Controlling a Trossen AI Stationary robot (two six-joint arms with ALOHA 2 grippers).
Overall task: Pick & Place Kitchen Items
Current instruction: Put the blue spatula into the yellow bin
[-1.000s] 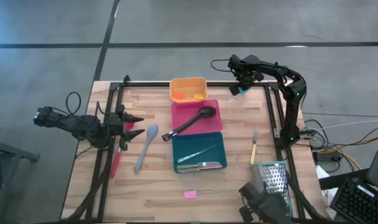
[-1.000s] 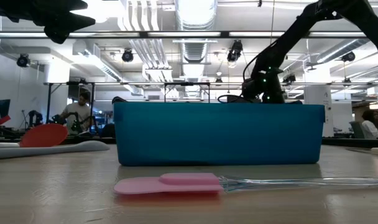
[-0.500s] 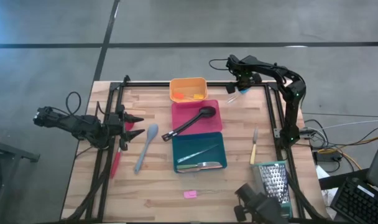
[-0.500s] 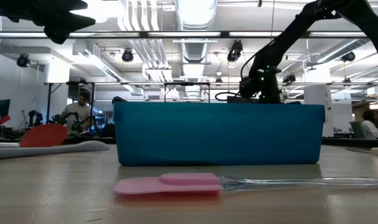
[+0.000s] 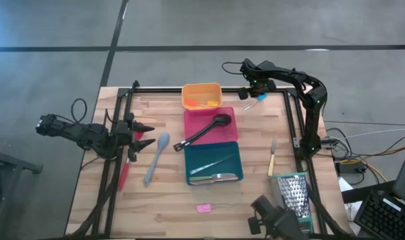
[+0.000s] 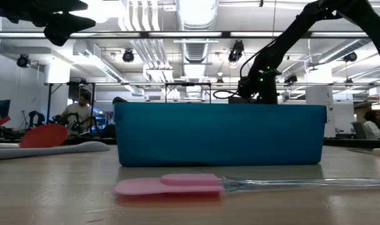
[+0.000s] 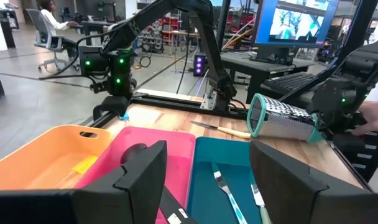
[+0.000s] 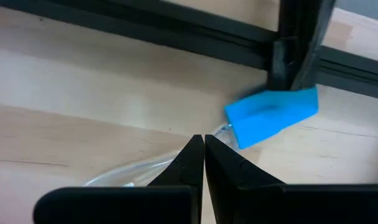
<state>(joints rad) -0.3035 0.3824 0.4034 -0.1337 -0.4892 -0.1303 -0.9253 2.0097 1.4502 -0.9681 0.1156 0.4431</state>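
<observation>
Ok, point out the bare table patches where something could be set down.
Bare wood lies between the teal tray and the yellow-handled knife, and along the near edge left of the pink piece. Crowded: the tray column and the grey spoon beside the red spatula.

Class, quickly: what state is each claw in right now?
Left claw: open, holding nothing.
Right claw: closed on the clear handle of the blue-headed utensil.

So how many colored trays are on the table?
3, in a row down the table's middle: the orange tray at the far edge, the pink tray next, holding a black spoon, then the teal tray nearest the front.
</observation>
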